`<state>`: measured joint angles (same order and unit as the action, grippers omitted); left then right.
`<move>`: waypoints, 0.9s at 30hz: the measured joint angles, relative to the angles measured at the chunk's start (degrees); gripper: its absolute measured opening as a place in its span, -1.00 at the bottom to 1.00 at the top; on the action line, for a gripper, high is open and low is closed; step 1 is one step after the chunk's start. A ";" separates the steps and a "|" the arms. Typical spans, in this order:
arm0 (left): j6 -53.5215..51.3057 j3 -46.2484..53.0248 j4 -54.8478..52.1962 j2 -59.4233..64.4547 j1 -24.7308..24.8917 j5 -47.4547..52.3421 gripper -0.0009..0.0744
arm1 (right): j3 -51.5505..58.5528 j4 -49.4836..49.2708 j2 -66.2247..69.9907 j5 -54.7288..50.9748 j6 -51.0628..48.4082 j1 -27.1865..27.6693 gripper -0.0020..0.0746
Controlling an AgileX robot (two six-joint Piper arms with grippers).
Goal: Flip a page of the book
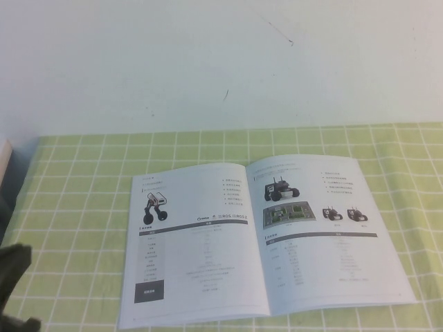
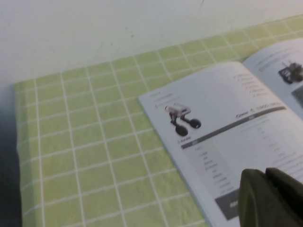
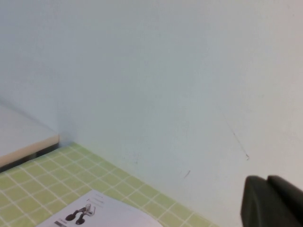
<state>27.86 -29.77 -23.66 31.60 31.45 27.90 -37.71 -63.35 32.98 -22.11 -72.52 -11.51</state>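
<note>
The book (image 1: pixel 259 238), a thin white booklet, lies open and flat on the green checked cloth (image 1: pixel 83 207). The page (image 1: pixel 190 242) lies flat as its left leaf, showing a big-wheeled robot photo and a black box. The right leaf (image 1: pixel 325 232) shows several small robot photos and a table. My left gripper (image 1: pixel 14 273) hovers at the front left, clear of the book. In the left wrist view the left gripper (image 2: pixel 267 198) is shut and empty above the page's near corner (image 2: pixel 227 142). My right gripper (image 3: pixel 272 201) is shut, empty and raised, facing the wall. It is outside the high view.
A white wall (image 1: pixel 221 62) stands behind the table. A pale board with a tan edge (image 3: pixel 23 137) lies off the cloth's far left corner, and also shows in the high view (image 1: pixel 5 155). The cloth's left edge (image 2: pixel 16 142) drops into shadow.
</note>
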 joint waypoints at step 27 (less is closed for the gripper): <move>1.41 9.34 3.09 -26.34 0.00 12.10 -0.98 | 0.36 0.21 1.28 -10.34 1.04 0.00 -0.96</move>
<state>29.26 -20.43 -20.58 5.26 31.45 40.00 -37.35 -63.14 34.26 -32.45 -71.48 -11.51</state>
